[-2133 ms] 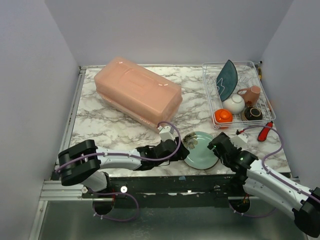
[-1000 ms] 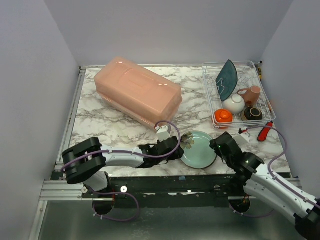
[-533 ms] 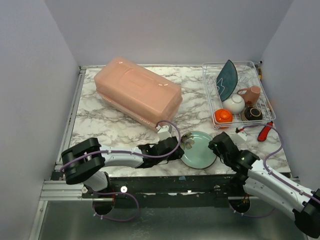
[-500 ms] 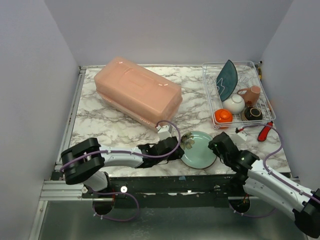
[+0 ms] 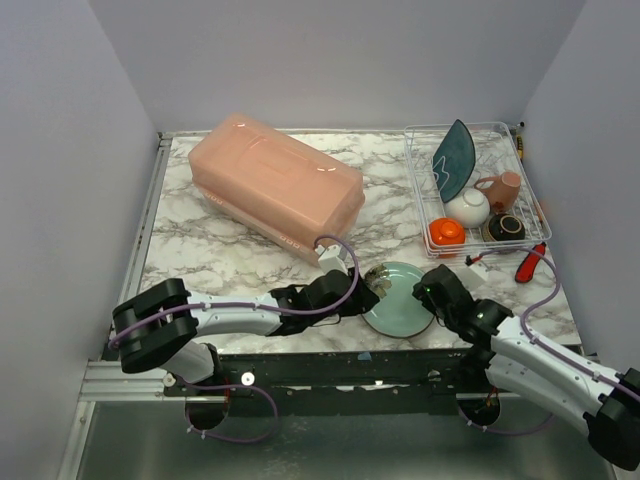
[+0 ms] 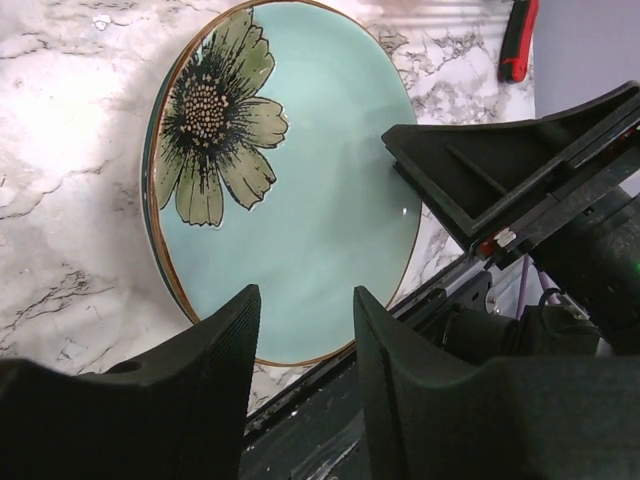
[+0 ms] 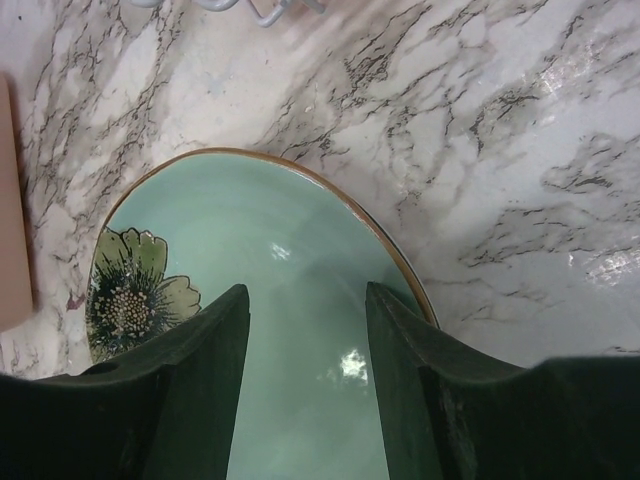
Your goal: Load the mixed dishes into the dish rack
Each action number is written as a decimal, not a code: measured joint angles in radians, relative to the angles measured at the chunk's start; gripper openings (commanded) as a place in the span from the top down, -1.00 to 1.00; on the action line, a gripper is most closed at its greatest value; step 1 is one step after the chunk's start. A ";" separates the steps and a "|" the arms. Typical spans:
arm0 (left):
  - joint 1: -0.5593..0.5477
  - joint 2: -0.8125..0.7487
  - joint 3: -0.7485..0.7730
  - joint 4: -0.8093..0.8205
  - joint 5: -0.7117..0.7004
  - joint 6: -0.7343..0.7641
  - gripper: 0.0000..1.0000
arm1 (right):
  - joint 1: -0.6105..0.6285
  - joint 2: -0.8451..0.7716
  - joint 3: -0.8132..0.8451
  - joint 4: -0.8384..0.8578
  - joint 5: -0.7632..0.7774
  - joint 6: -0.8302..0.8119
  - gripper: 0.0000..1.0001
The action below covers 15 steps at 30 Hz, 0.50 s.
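The round pale-green plate (image 5: 400, 300) with a flower pattern lies at the table's front edge. It fills the left wrist view (image 6: 300, 180) and the right wrist view (image 7: 290, 250). My left gripper (image 5: 362, 292) is open at the plate's left rim, its fingers (image 6: 215, 360) over the near edge. My right gripper (image 5: 432, 292) is open over the plate's right part, with a finger (image 7: 410, 370) above the glaze. The wire dish rack (image 5: 420, 190) at the back right holds the teal square plate (image 5: 455, 158), pinkish mug (image 5: 500, 188), white bowl (image 5: 467, 207), orange bowl (image 5: 446, 233) and dark bowl (image 5: 505, 228).
A big pink plastic tub (image 5: 275, 185) lies at the back left. A red-handled tool (image 5: 528, 262) lies just in front of the rack, also in the left wrist view (image 6: 518, 40). The table's front edge runs right under the plate.
Both grippers have drawn in a little closer over the plate from either side. The plate stays in about the same place.
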 measured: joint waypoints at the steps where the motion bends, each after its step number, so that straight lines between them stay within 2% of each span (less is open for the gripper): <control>1: 0.000 -0.002 0.000 -0.007 0.000 -0.003 0.08 | 0.000 0.002 0.001 0.001 0.000 -0.002 -0.12; 4: 0.006 -0.006 0.000 -0.026 0.000 -0.008 0.03 | 0.000 0.002 0.015 -0.018 0.005 -0.002 -0.18; 5: 0.008 -0.006 0.000 -0.031 0.000 -0.010 0.01 | 0.000 -0.001 0.019 -0.028 0.013 0.000 -0.27; 10: 0.022 -0.013 -0.009 -0.044 0.002 -0.012 -0.30 | 0.000 -0.023 0.048 -0.080 0.063 0.018 -0.38; 15: 0.045 -0.013 -0.033 -0.032 0.037 -0.009 -0.32 | 0.000 -0.013 0.055 -0.117 0.095 0.025 -0.38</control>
